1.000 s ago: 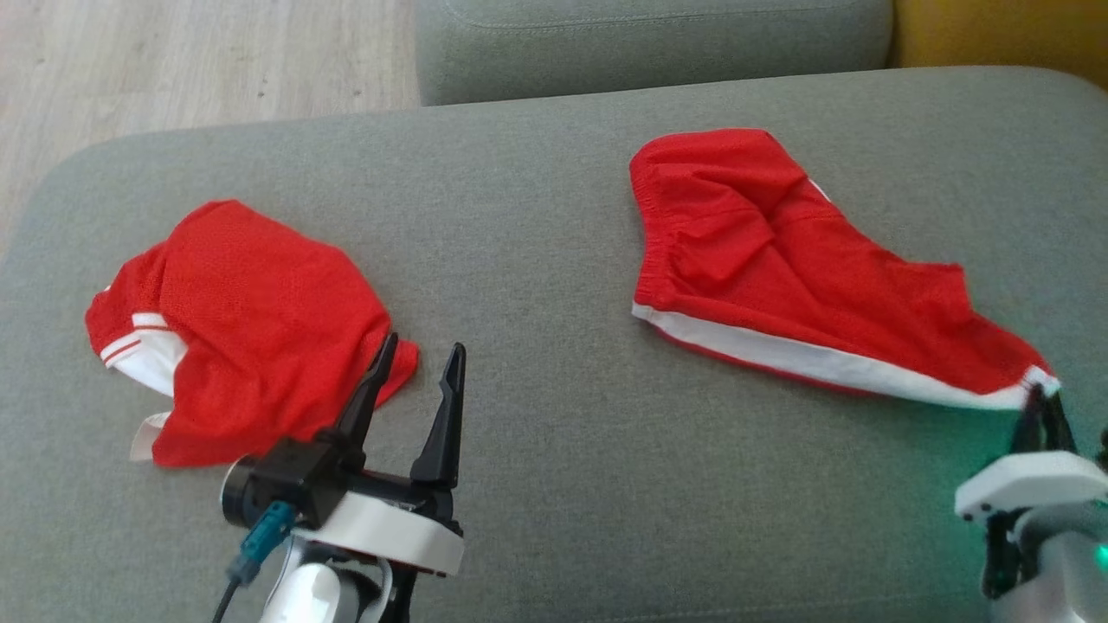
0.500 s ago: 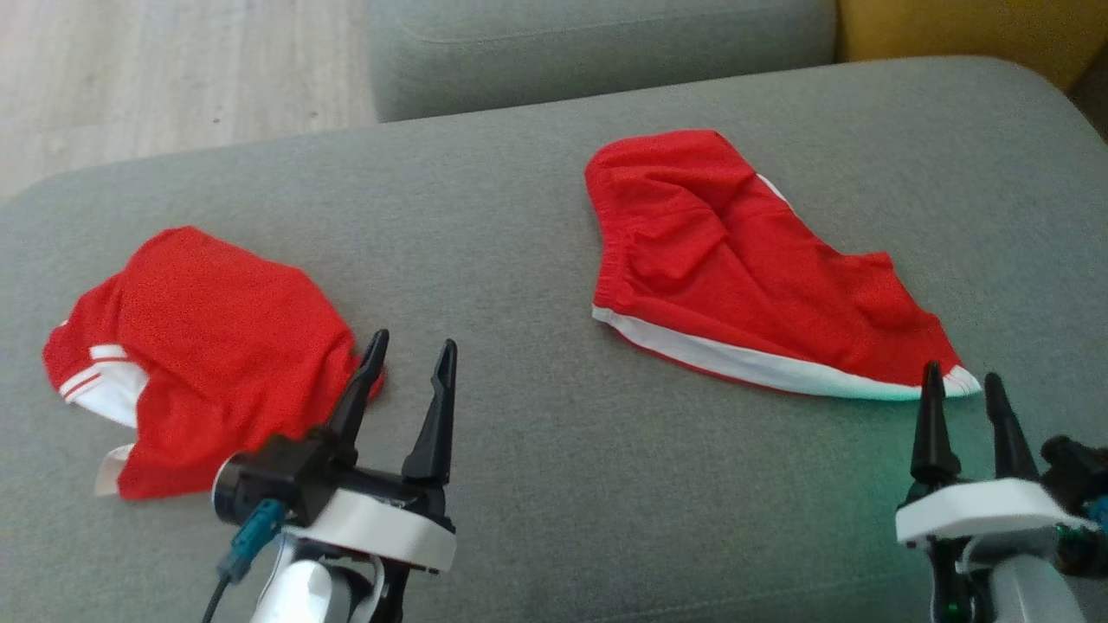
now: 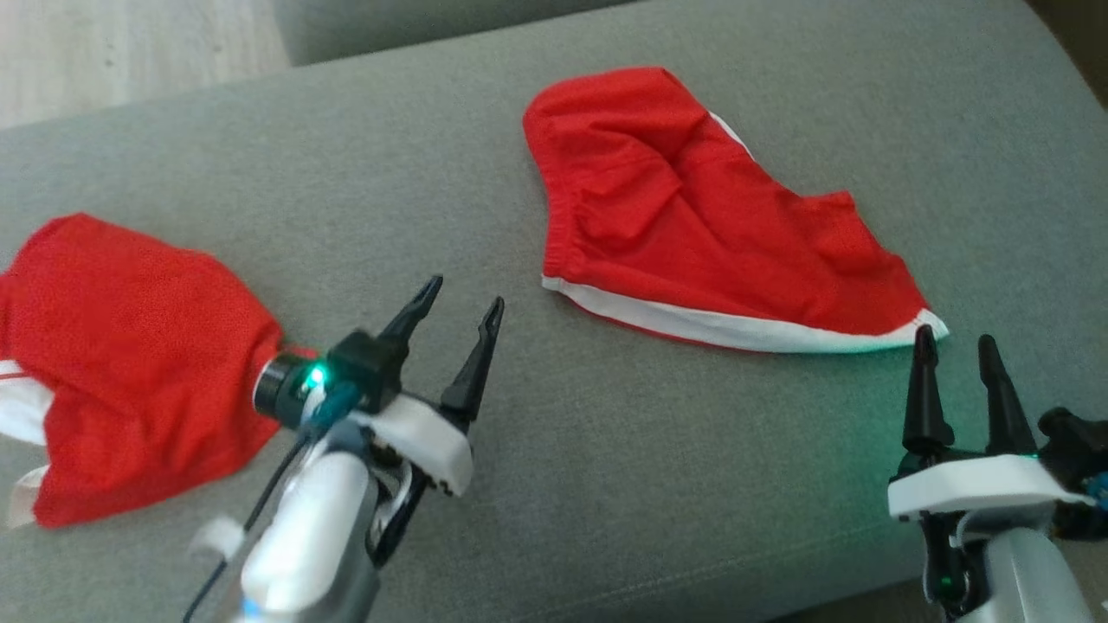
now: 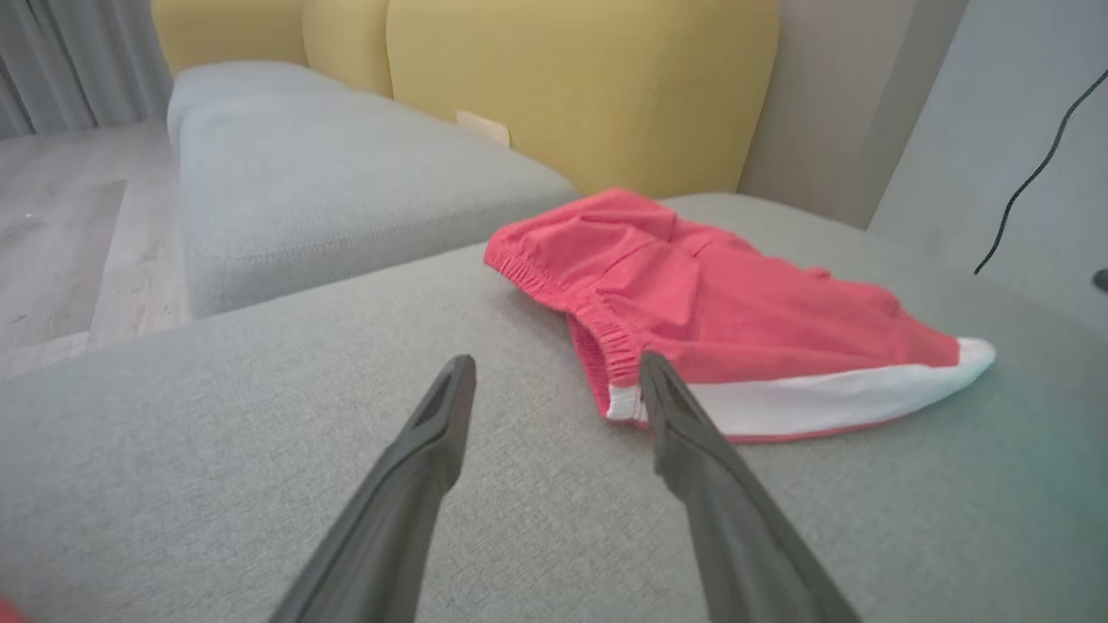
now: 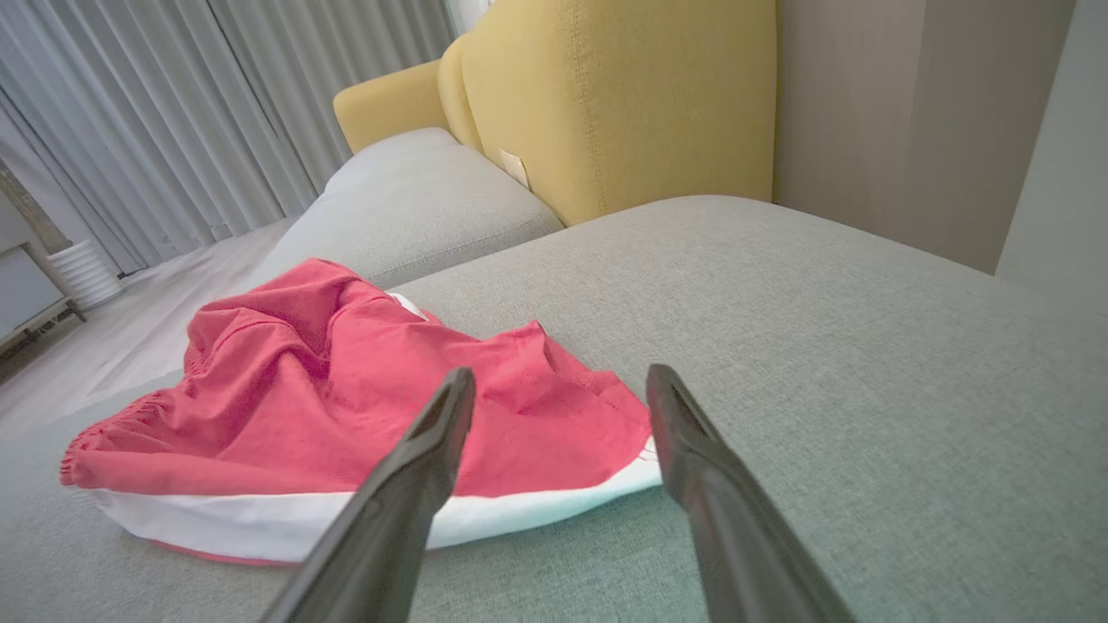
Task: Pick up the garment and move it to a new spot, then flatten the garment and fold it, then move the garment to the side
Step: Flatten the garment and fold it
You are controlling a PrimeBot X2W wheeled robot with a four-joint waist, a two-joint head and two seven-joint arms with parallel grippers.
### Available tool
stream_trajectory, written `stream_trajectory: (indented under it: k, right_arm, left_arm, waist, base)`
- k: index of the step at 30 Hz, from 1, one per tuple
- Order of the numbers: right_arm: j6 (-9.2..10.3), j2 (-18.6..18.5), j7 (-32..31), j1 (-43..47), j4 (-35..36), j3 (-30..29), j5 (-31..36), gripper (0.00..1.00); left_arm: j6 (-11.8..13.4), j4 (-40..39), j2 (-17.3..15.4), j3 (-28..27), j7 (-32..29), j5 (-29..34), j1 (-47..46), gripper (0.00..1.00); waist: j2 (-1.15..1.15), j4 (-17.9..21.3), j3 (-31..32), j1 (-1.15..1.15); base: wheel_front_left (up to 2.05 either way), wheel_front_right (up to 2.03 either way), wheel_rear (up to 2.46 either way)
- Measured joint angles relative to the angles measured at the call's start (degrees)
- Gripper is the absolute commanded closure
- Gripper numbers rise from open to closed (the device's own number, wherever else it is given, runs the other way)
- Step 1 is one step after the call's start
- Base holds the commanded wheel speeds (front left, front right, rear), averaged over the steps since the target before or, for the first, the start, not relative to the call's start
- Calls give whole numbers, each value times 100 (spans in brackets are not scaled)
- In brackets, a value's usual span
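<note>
The shorts [image 3: 692, 234] are red with a white hem band. The second garment [image 3: 121, 363] is red too, with white trim. The sofa [image 3: 537, 484] is plain grey, its backrest [image 4: 571, 86] mustard yellow. The floor [image 3: 130, 43] is pale wood, the curtains [image 5: 173, 112] light grey.

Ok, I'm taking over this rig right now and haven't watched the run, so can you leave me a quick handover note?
Left pincer: open, empty, over bare cushion, pointing toward the shorts.
Right pincer: open, empty, just short of the shorts' near corner, which it let go of within the last second.
Shorts: rumpled on the cushion, right of centre. A second red garment lies at the left, beside the left arm.
Done: the move to a new spot, apparently.
Left to do: flatten, fold, move aside.
</note>
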State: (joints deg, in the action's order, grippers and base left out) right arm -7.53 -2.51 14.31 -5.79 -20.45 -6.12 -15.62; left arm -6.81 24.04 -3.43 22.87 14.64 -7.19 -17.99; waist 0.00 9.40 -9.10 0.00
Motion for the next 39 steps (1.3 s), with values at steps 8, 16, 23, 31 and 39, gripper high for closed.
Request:
stream_trajectory:
  k: [8, 16, 23, 31, 39]
  right_arm:
    - [0, 0, 0, -188, 77, 134, -31, 0]
    - [0, 0, 0, -195, 122, 229, -108, 0]
    - [0, 0, 0, -214, 165, 265, -153, 0]
    - [0, 0, 0, -297, 189, 286, -153, 0]
    - [0, 2, 1, -314, 81, 27, -85, 0]
  left_arm:
    - [-34, 1192, -36, 636, -125, -47, -943, 0]
    - [-76, 1633, -54, 1095, -85, -326, -1333, 0]
    - [-76, 1974, -58, 1166, -42, -416, -1680, 0]
    - [-76, 2127, -74, 1397, -36, -579, -1815, 100]
    - [-76, 1819, -140, 1492, -35, -760, -1856, 100]
  waist:
    - [0, 274, -341, 0]
    - [0, 466, -517, 0]
    - [0, 616, -638, 0]
    - [0, 679, -706, 0]
    - [0, 551, -668, 0]
  base:
    - [0, 0, 0]
    - [0, 0, 0]
    - [0, 0, 0]
    - [0, 0, 0]
    - [0, 0, 0]
